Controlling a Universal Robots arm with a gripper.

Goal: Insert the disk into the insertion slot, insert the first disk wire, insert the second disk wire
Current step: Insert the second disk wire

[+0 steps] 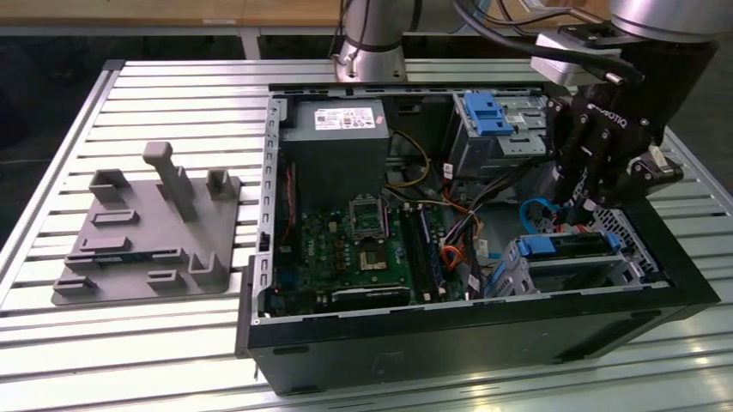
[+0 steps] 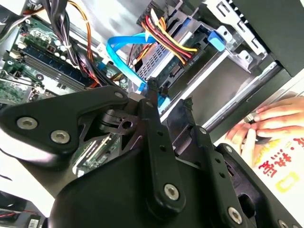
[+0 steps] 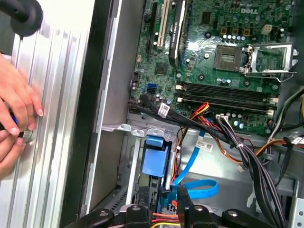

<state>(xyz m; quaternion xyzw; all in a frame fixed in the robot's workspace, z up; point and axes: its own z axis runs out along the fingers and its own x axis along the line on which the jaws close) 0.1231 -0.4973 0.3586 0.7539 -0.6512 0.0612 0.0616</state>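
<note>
The disk [image 1: 569,249], grey in its bright blue carrier, lies inside the insertion slot [image 1: 627,262], a silver perforated cage at the case's front corner on the exterior view's right. A black plug with red, yellow and black wires [image 2: 173,40] sits on the disk's [image 2: 161,61] end. The second disk wire [image 2: 121,47], a flat light-blue cable, loops beside the cage and runs down between my fingertips. My black gripper [image 1: 576,206] hangs just above the cage, part open, as seen in both wrist views [image 2: 169,95] [image 3: 173,197].
The open computer case holds a green motherboard [image 1: 355,249], a power supply [image 1: 338,129], a taller silver bay with a blue latch [image 1: 487,112] and loose cable bundles [image 3: 237,147]. A grey fixture plate [image 1: 149,232] lies on the slatted table. A person's hand [image 3: 16,109] rests outside the case wall.
</note>
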